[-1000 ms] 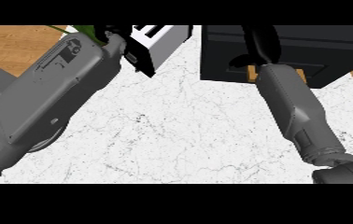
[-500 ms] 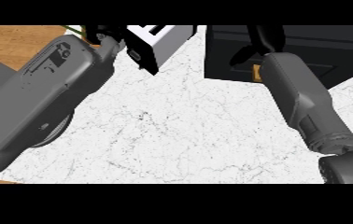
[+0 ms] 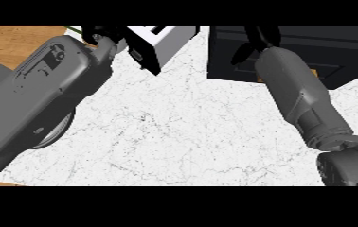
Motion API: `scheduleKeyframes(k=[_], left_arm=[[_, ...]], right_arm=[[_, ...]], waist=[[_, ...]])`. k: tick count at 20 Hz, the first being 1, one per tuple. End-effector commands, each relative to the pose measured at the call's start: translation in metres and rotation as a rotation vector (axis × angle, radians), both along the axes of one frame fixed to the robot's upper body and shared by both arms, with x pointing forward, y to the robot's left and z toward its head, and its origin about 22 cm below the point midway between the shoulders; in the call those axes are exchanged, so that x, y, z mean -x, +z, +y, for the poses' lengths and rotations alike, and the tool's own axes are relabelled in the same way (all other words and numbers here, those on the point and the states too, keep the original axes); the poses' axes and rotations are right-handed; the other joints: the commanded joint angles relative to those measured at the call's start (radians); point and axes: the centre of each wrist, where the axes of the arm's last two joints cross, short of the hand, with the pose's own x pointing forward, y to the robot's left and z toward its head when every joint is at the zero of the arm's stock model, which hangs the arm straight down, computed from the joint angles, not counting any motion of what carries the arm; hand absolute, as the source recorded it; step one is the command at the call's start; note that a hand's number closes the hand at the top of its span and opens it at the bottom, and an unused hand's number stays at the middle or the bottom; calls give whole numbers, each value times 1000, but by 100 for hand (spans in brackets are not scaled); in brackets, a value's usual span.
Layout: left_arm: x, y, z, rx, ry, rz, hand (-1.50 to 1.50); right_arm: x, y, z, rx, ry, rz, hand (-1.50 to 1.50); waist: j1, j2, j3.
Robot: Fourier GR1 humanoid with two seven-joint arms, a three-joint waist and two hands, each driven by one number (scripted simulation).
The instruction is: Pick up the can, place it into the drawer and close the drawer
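The can itself does not show anywhere. One black drawer (image 3: 293, 51) sits at the top right of the white marble counter (image 3: 182, 131), with the right hand (image 3: 255, 44) over it, fingers curled downward; I cannot tell whether they grip anything. The left hand (image 3: 111, 37), by one white box (image 3: 164, 41), is too hidden to judge.

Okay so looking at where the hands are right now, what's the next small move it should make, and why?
Probably ease the right hand a little farther over the dark drawer and lower it. That hand sits above the drawer's top face with fingers curled, but the can cannot be seen from here, so whether it is held is unclear. The left hand is at the top edge beside the white box.
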Motion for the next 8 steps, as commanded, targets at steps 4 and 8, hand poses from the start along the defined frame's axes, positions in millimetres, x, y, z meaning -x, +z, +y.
scheduleKeyframes(k=[4, 8], left_arm=[[6, -4, 14, 3, 3, 11, -150], [14, -22, 10, 3, -25, 28, -150]], right_arm=[[-6, 19, -1, -458, 21, -23, -150], [-8, 27, 0, -511, 38, -4, -150]], waist=[[4, -22, -6], [11, -18, -10]])
